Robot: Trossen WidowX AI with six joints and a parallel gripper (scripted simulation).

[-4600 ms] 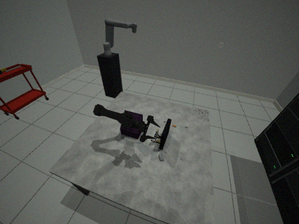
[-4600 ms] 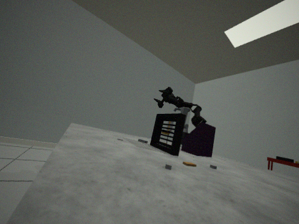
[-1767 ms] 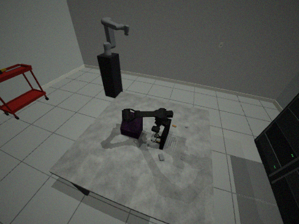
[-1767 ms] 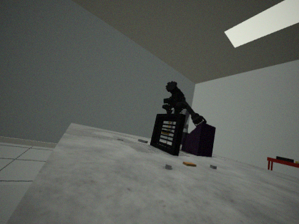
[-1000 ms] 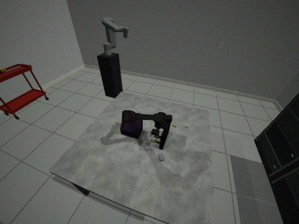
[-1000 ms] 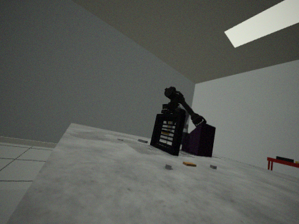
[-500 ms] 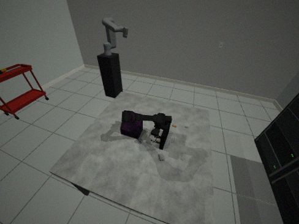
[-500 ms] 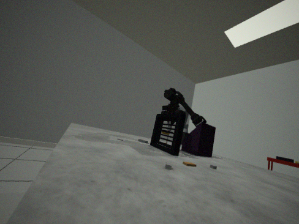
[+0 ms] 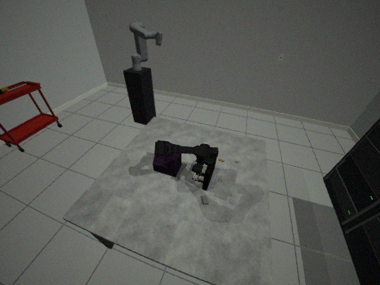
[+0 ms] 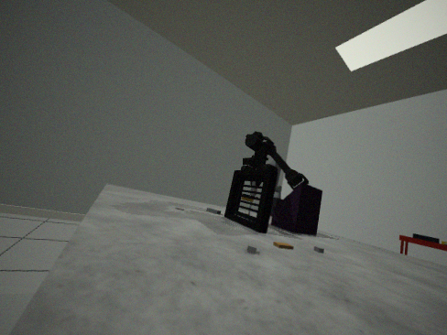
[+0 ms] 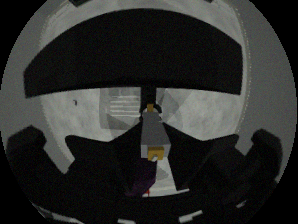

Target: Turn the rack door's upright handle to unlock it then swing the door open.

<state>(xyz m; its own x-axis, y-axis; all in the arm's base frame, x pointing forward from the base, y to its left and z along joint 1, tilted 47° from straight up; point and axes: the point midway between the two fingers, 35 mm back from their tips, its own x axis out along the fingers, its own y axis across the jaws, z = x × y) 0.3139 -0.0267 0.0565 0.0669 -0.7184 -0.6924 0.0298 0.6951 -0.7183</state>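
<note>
The rack frame (image 9: 210, 175) (image 10: 268, 201) stands upright on the table (image 9: 156, 222) (image 10: 151, 275). The slatted door (image 10: 250, 199) looks closed within it. The wide black bar (image 11: 135, 52) across the top of the wrist view looks like the frame's top. The handle (image 11: 156, 131), grey with a gold end, stands between my fingers. My gripper (image 11: 152, 124) (image 9: 197, 172) points down beside the frame, on the base's side, and is shut on the handle. How far the handle is turned is hard to tell. The fingertips are partly hidden behind the frame in the exterior view.
The purple base (image 9: 167, 163) (image 10: 298, 210) stands close to the frame. Small grey blocks (image 9: 205, 200) (image 10: 212, 210) and an orange block (image 9: 221, 160) (image 10: 283, 245) lie around the rack. The arm (image 9: 187, 149) (image 10: 281, 165) reaches over from the base.
</note>
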